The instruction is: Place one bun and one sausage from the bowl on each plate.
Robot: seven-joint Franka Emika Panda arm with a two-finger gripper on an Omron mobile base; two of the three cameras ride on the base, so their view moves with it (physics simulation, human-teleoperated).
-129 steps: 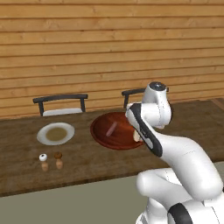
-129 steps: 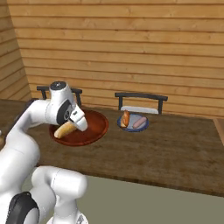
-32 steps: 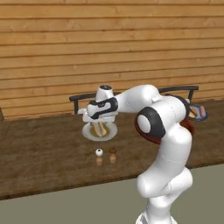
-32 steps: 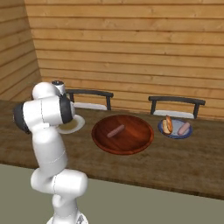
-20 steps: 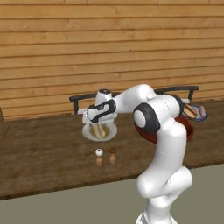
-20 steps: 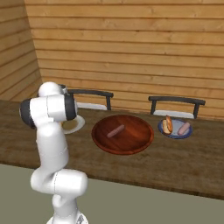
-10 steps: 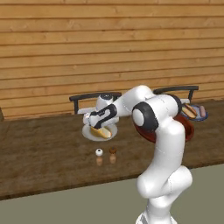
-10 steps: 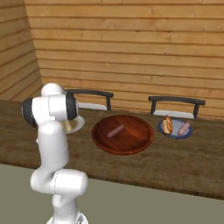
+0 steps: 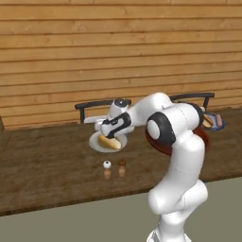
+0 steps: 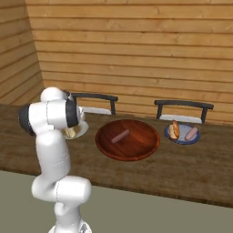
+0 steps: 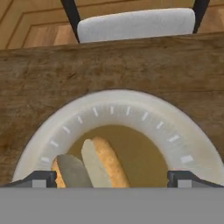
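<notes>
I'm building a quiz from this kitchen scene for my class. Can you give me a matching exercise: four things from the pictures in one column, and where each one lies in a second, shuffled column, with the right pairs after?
Things:
1. bun
2. lone sausage
3. white plate
4. salt and pepper shakers

Places:
A. in the reddish-brown bowl
B. on the counter in front of the white plate
C. under the open gripper, before a chair
D. on the white plate's tan centre

Pairs: 1-D, 2-A, 3-C, 4-B
</notes>
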